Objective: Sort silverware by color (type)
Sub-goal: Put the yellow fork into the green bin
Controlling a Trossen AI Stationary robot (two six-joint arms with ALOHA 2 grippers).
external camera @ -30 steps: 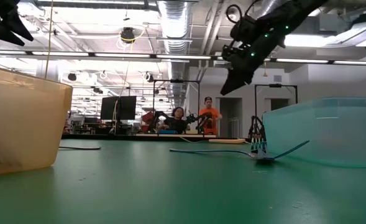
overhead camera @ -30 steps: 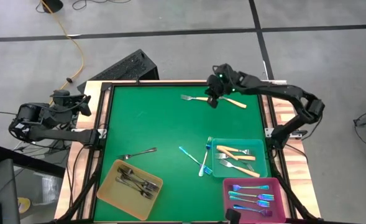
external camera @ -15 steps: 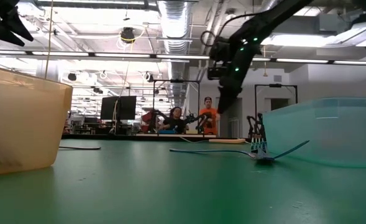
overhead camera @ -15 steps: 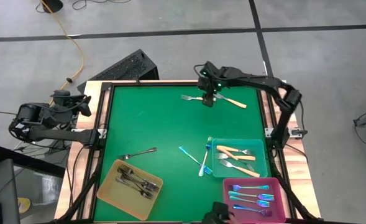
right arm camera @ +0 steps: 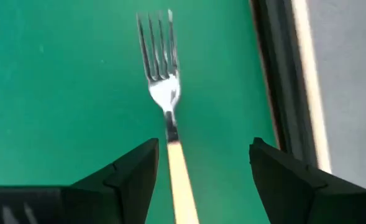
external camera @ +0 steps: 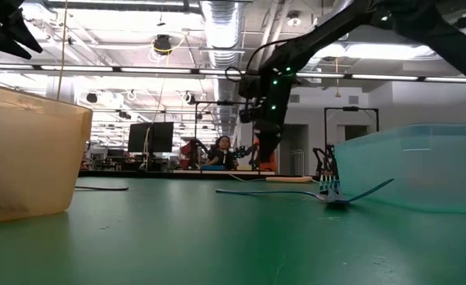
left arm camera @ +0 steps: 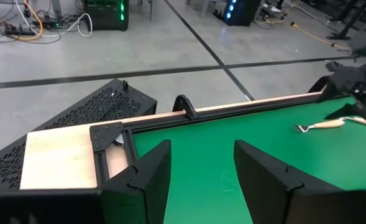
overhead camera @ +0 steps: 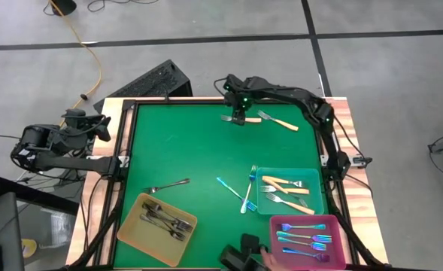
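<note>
While our left gripper [left arm camera: 198,180] waits parked off the table's left edge, fingers parted on nothing, our right gripper [overhead camera: 239,114] has swung from over the two far forks toward the left one and spread its fingers wide. It now hangs, holding nothing, straddling the cream-handled fork [right arm camera: 164,93] lying flat on the green table [overhead camera: 191,147] near the far edge. We judge a pickup comes next, bound for the teal tray [overhead camera: 317,208].
</note>
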